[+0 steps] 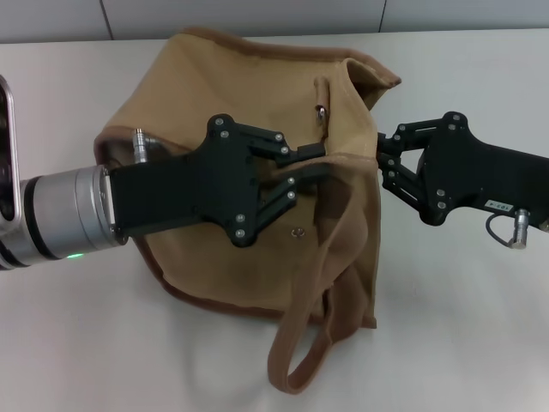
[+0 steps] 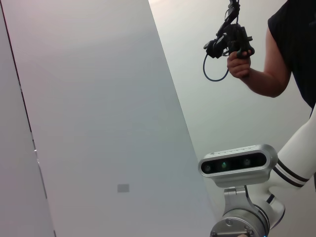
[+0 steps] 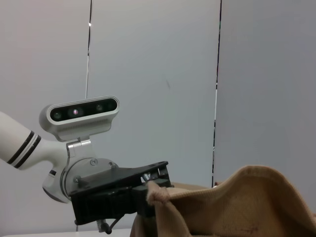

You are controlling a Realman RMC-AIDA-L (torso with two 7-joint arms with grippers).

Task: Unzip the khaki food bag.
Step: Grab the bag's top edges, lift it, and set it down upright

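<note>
Left gripper (image 1: pixel 310 163) pinched on fabric atop khaki food bag (image 1: pixel 257 94) | right gripper (image 1: pixel 380 163) clamps bag's right edge | bag near table's (image 1: pixel 480 326) far edge, mid-width | risk: soft canvas bunches, zipper (image 1: pixel 320 112) jams, grip slips.

The khaki food bag (image 1: pixel 249 197) lies on the table (image 1: pixel 480 343), one loop handle (image 1: pixel 309 343) trailing toward the robot. The left gripper (image 1: pixel 313 163) reaches over the bag's middle from the left; the right gripper (image 1: pixel 383 159) meets its right edge.
</note>
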